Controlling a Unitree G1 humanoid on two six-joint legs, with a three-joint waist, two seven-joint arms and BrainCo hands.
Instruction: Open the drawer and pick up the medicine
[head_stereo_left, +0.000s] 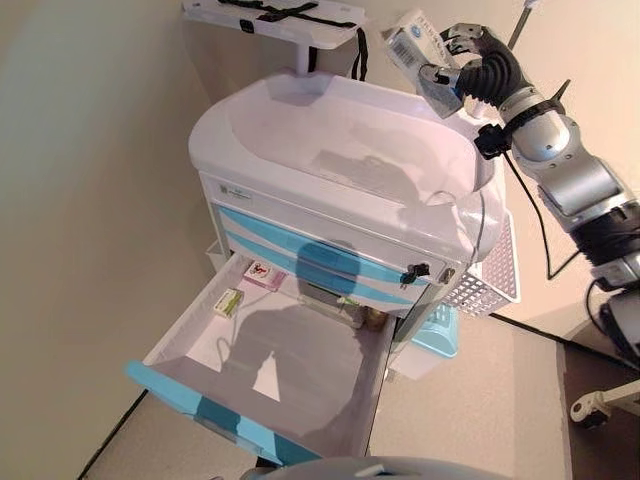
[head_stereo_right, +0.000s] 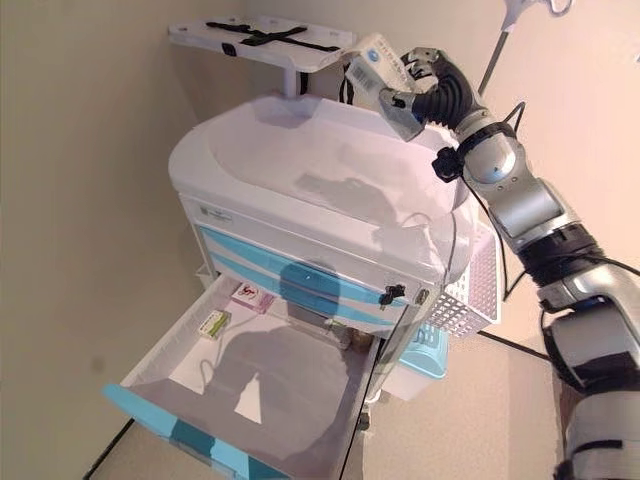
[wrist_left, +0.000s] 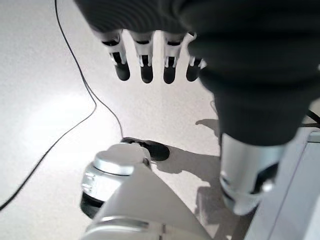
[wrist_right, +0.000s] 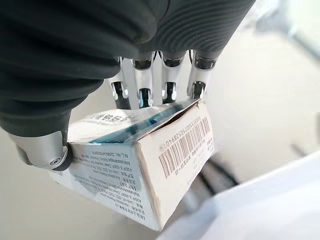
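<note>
My right hand (head_stereo_left: 478, 62) is shut on a white and blue medicine box (head_stereo_left: 420, 52), held in the air above the back right of the white cart's top (head_stereo_left: 340, 140). In the right wrist view the fingers (wrist_right: 165, 85) and thumb clamp the box (wrist_right: 145, 170) from both sides. The cart's lower drawer (head_stereo_left: 275, 365) with a blue front stands pulled far out. Inside at its back left lie a pink box (head_stereo_left: 263, 273) and a small yellowish box (head_stereo_left: 228, 302). My left hand (wrist_left: 155, 60) hangs low over the floor, fingers straight, holding nothing.
A white wire basket (head_stereo_left: 490, 275) hangs on the cart's right side above a light blue bin (head_stereo_left: 440, 330). A white shelf (head_stereo_left: 270, 18) stands on a post behind the cart. A beige wall (head_stereo_left: 90, 200) runs along the left.
</note>
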